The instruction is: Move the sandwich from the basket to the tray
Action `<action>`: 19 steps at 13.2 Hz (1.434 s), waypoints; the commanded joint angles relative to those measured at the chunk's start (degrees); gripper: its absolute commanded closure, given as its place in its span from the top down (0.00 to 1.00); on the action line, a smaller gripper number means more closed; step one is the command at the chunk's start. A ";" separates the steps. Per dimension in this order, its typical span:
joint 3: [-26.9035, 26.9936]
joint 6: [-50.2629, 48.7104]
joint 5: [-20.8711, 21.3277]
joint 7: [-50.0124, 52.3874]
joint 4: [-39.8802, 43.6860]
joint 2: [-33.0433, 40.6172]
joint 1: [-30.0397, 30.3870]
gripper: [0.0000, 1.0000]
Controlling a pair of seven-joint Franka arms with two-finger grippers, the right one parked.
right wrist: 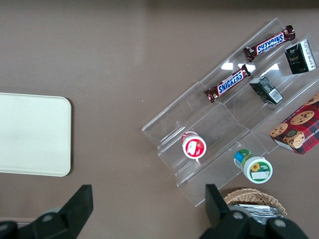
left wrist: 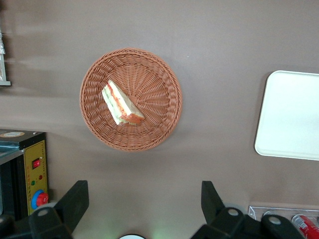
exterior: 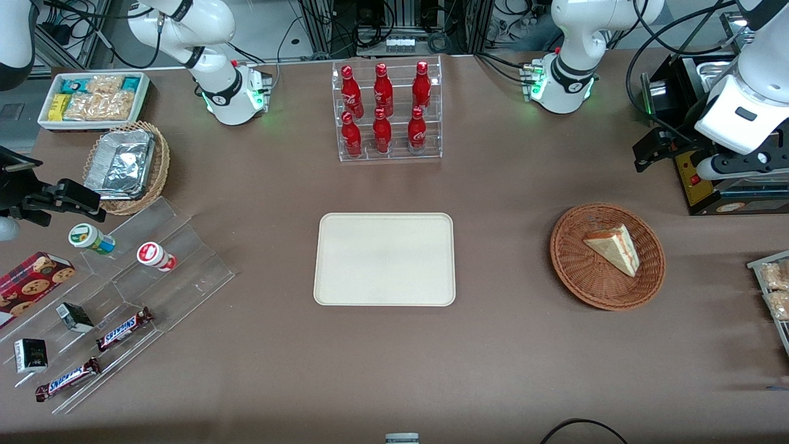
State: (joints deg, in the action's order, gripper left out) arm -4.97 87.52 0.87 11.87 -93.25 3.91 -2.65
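While the sandwich (exterior: 613, 247) lies on its side in the round wicker basket (exterior: 607, 290), the gripper (left wrist: 144, 209) hangs high above the table with fingers (left wrist: 75, 201) spread wide, holding nothing. Basket and sandwich sit well below it, clear of both fingertips. Toward the table's middle, apart from the basket, rests the bare cream tray (exterior: 384, 259). A rack of red bottles (exterior: 387, 111) stands farther from the front camera.

Colour survey: brown desk (exterior: 505, 345), mixed items.
Reddish-brown woven basket (left wrist: 164, 89) is holding a tan sandwich (left wrist: 122, 103) showing white, orange-red, green layers; tray (exterior: 345, 290) is showing plain cream; black end effector (left wrist: 139, 206) is hanging above the desk.
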 commanded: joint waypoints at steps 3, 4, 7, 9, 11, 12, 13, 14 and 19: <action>0.05 -0.24 0.97 0.96 0.79 0.05 -0.25 1.00; 0.05 -0.33 0.97 0.79 0.79 -0.04 -0.16 1.00; 0.14 -0.24 1.06 0.70 0.44 -0.57 0.10 1.00; 0.40 -0.07 0.88 1.40 0.09 -1.01 0.54 1.00; 0.76 0.11 0.71 1.67 -1.58 -1.01 1.24 1.00; 0.76 0.20 0.45 2.10 -2.02 -1.09 2.81 1.00; 0.76 1.07 0.10 2.37 -2.46 -1.53 4.83 1.00; 0.76 2.64 -0.43 2.37 -3.77 -1.71 5.29 1.00; 0.76 16.51 -0.96 8.95 -15.88 -2.67 6.78 1.00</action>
State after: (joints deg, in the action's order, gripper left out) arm -3.81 98.74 0.46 17.50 -104.21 1.15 3.47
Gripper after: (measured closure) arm 0.000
